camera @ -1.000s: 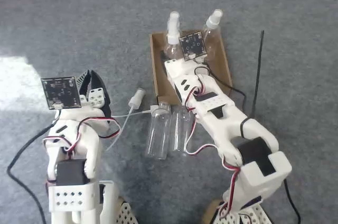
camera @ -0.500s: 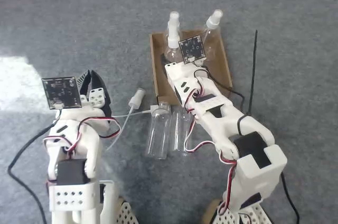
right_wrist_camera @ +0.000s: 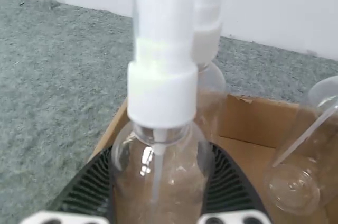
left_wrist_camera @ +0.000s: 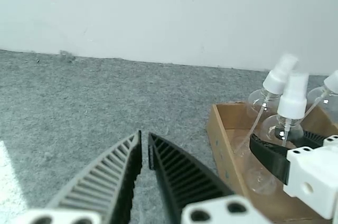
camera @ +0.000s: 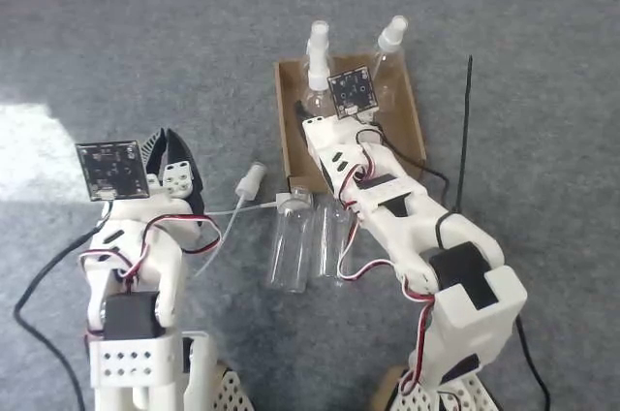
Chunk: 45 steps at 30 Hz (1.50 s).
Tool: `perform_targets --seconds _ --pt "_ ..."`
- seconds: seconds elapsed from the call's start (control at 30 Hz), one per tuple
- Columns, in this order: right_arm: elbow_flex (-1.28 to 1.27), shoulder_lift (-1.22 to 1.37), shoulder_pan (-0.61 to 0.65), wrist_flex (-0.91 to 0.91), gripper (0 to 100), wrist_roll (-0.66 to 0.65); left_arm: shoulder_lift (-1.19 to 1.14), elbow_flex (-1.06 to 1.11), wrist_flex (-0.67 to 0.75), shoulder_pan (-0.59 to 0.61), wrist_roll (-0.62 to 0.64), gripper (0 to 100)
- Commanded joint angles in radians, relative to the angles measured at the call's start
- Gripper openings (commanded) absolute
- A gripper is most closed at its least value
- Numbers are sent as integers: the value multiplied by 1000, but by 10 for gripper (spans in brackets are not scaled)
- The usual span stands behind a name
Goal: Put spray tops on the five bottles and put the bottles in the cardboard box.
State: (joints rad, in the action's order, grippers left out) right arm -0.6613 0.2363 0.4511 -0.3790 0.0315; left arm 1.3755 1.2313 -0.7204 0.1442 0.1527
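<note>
The cardboard box (camera: 289, 130) lies on the grey carpet past the middle. My right gripper (right_wrist_camera: 161, 155) is over it, shut on a clear bottle (right_wrist_camera: 158, 166) with a white spray top (right_wrist_camera: 161, 92) that stands upright in the box. Two more topped bottles (camera: 318, 47) (camera: 391, 38) stand at the box's far end. Two bottles without tops (camera: 291, 237) (camera: 334, 237) lie side by side in front of the box. A loose spray top (camera: 250, 181) with its tube lies to their left. My left gripper (left_wrist_camera: 145, 137) is shut and holds nothing, raised above the carpet left of that top.
The right arm (camera: 397, 203) stretches over the near end of the box and partly over the lying bottles. A thin black cable rises right of the box. Open carpet lies to the left and far side, ending at a white wall (left_wrist_camera: 158, 12).
The right arm came down slightly with the bottle in its gripper, then held still. The left arm has not moved.
</note>
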Motion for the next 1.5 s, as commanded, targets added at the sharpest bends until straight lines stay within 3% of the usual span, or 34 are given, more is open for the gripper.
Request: perform_targets --seconds 0.0,0.57,0.8,1.17,1.47 --pt "-5 -15 10 -28 6 12 -3 -8 28 -3 12 12" --pt "-28 -24 12 -28 9 5 -3 -8 29 -3 12 12" --pt "-28 -22 16 -21 148 3 -3 -8 29 -3 12 12" --pt "-38 -25 24 -22 162 3 -3 -8 29 -3 12 12" --pt "-38 -25 25 -21 251 -64 -3 -7 29 -3 12 12"
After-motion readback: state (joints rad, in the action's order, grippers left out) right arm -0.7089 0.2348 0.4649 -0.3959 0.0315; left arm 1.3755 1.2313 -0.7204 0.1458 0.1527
